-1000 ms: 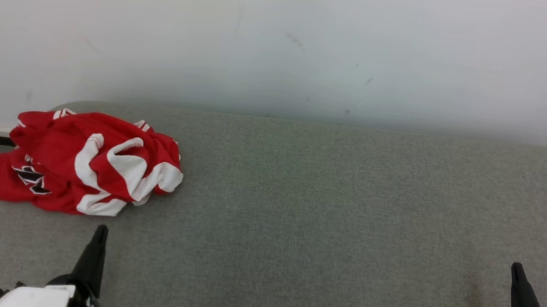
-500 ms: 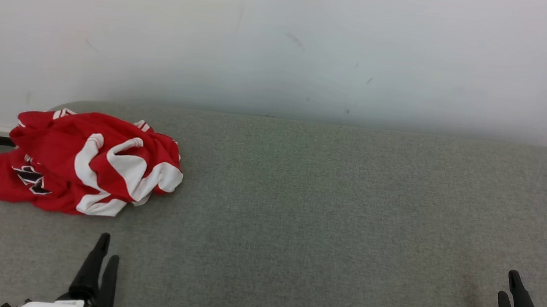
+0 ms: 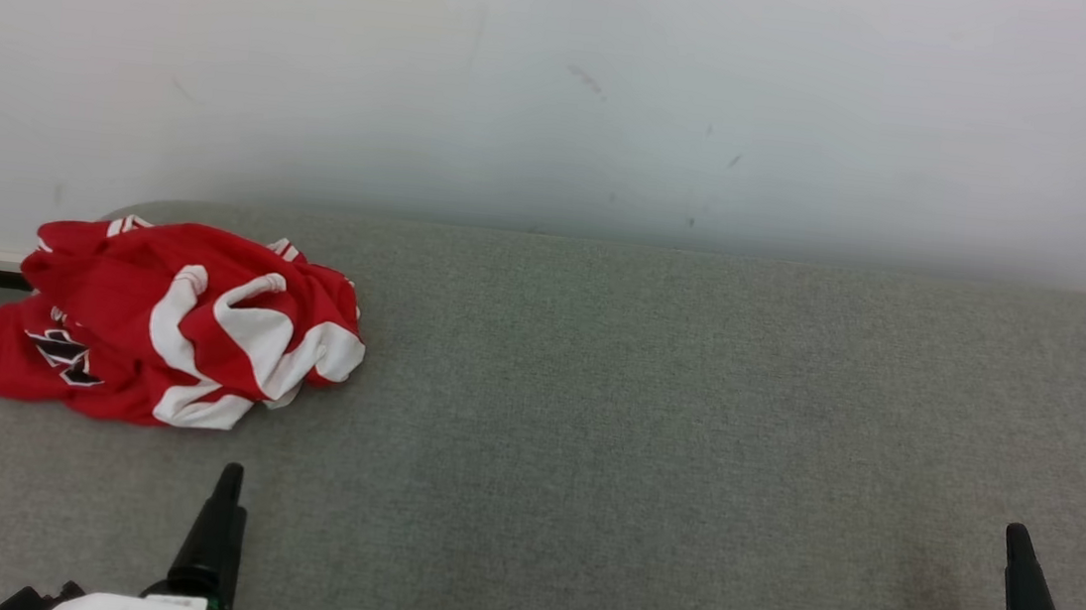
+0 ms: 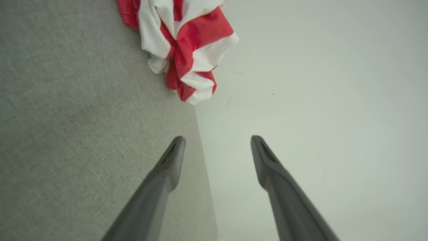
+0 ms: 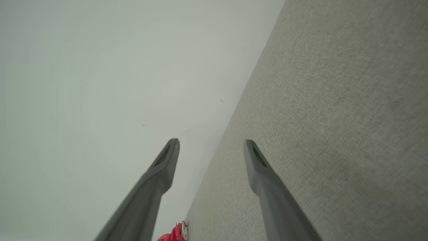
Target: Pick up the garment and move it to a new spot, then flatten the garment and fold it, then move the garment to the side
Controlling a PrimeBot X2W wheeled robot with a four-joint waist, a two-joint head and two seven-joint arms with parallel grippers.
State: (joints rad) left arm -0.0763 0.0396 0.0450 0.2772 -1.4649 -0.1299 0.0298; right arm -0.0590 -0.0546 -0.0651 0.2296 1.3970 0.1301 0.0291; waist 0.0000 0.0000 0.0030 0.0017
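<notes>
Garment (image 3: pixel 163 323) lies untouched; pick-up is pending. Fingers of left gripper (image 4: pixel 217 142) and right gripper (image 5: pixel 211 145) are spread, empty; a reach is judged required.

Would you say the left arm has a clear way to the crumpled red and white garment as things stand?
Probably yes. The left gripper is open and empty, the garment lies just ahead of it on the grey surface, and nothing stands between them.
</notes>
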